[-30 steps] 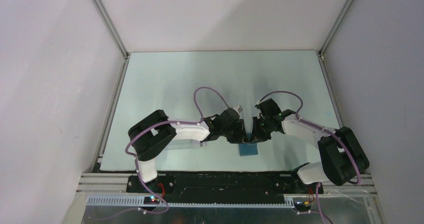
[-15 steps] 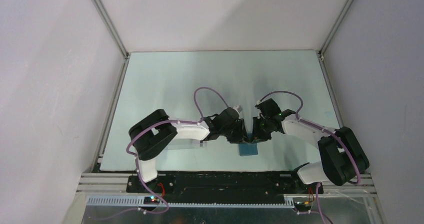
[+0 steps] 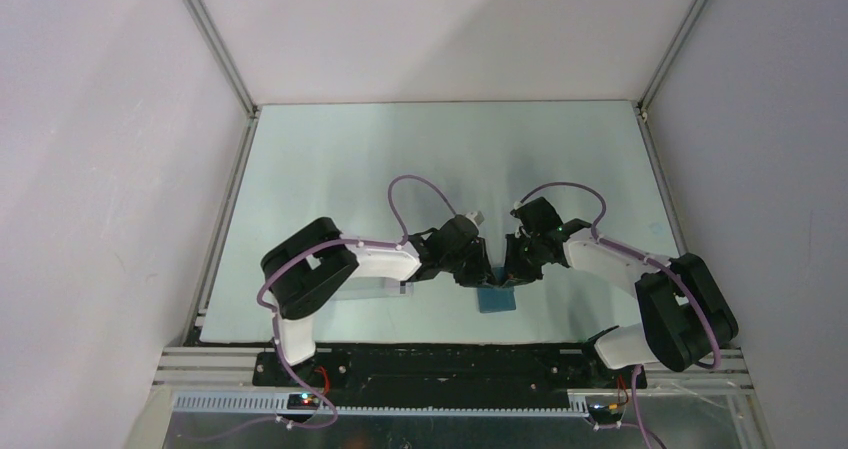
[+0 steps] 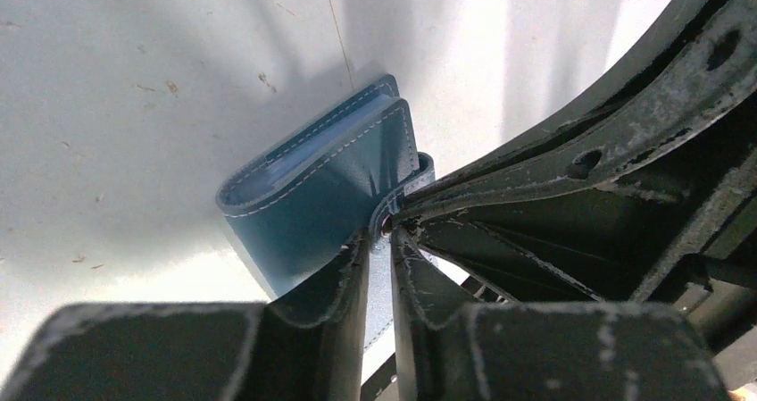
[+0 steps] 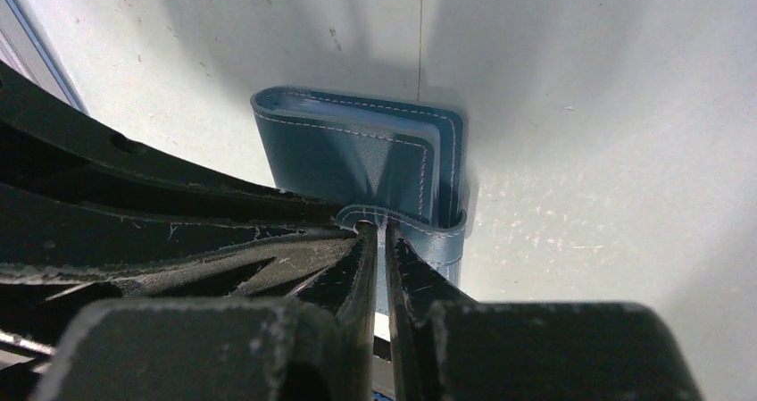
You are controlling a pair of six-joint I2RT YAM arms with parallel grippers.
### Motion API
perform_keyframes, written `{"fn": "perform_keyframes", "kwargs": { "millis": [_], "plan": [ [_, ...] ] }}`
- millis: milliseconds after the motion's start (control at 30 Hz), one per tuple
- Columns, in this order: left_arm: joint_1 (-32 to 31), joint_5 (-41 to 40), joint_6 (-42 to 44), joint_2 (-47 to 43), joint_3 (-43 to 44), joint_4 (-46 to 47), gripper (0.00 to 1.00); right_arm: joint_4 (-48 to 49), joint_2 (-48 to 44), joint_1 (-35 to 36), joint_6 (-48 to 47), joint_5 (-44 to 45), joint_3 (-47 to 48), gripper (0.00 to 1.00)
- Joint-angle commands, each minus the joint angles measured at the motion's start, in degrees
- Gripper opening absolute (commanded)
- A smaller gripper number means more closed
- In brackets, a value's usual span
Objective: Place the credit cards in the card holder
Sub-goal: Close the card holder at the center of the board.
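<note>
Hardly anything has moved; only the left arm [image 3: 380,261] leans a tiny bit right. Left gripper [image 4: 379,240] and right gripper [image 5: 373,231] both pinch the tab [image 5: 428,231] of the blue wallet [image 4: 312,196], which lies on the table [image 3: 400,149] close to the arms. No cards show. Pulling from both sides could tear the tab or tip the wallet over.

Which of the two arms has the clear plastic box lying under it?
The left arm: its white forearm passes over the clear plastic box. The right arm has no box beneath it.
</note>
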Motion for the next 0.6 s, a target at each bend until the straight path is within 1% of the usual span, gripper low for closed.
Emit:
{"fn": "perform_keyframes", "kwargs": {
  "millis": [0, 67, 200, 233, 300, 567],
  "plan": [
    [-0.25, -0.25, -0.39, 1.89, 0.55, 1.33, 0.16, 2.42, 0.96, 0.48, 0.52, -1.39, 0.75, 0.11],
    [-0.29, -0.04, -0.48, 1.72, 0.3, 2.03, 0.13, 2.53, 0.96, 0.49, 0.6, -1.69, 0.75, 0.11],
    [-0.26, 0.52, -0.83, 1.49, 0.02, 3.55, 0.11, 2.48, 0.82, 0.45, 0.67, -1.92, 0.7, 0.11],
    [-0.3, 0.64, -0.87, 1.43, -0.11, 3.98, 0.06, 2.47, 0.75, 0.48, 0.63, -1.88, 0.72, 0.11],
    [-0.25, 0.73, -1.03, 1.12, -0.57, 4.65, 0.01, 2.34, 0.64, 0.49, 0.62, -1.96, 0.7, 0.11],
    [-0.25, -0.24, -0.13, -2.96, -1.95, 5.23, 0.0, 2.22, -1.4, 0.13, 0.88, -2.57, 0.75, 0.11]
  ]
}}
